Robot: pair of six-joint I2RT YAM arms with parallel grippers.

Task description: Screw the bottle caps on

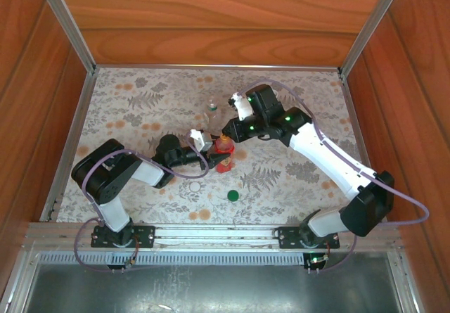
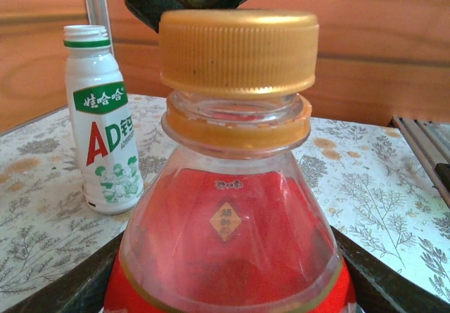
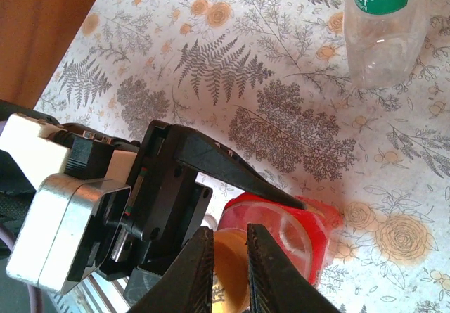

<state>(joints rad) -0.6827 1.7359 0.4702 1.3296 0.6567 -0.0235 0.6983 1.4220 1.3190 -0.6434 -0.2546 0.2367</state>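
My left gripper (image 1: 223,162) (image 2: 238,288) is shut on the red bottle (image 1: 224,162) (image 2: 232,243) (image 3: 313,232), which stands upright at the table's middle. A gold cap (image 2: 239,49) (image 3: 230,260) sits on the bottle's neck. My right gripper (image 1: 226,137) (image 3: 228,234) hangs right over that cap, its jaws shut and the tips at the cap's top. The white bottle (image 2: 104,123) with a green and red label stands beyond, its threaded neck bare. A clear bottle (image 1: 211,107) (image 3: 383,39) with a green band stands further back.
A green cap (image 1: 233,195) lies loose on the flowered table (image 1: 140,109), near the front. A pale ring-shaped cap (image 1: 195,185) lies to its left. Wooden walls (image 1: 225,39) and metal rails close in the table on three sides.
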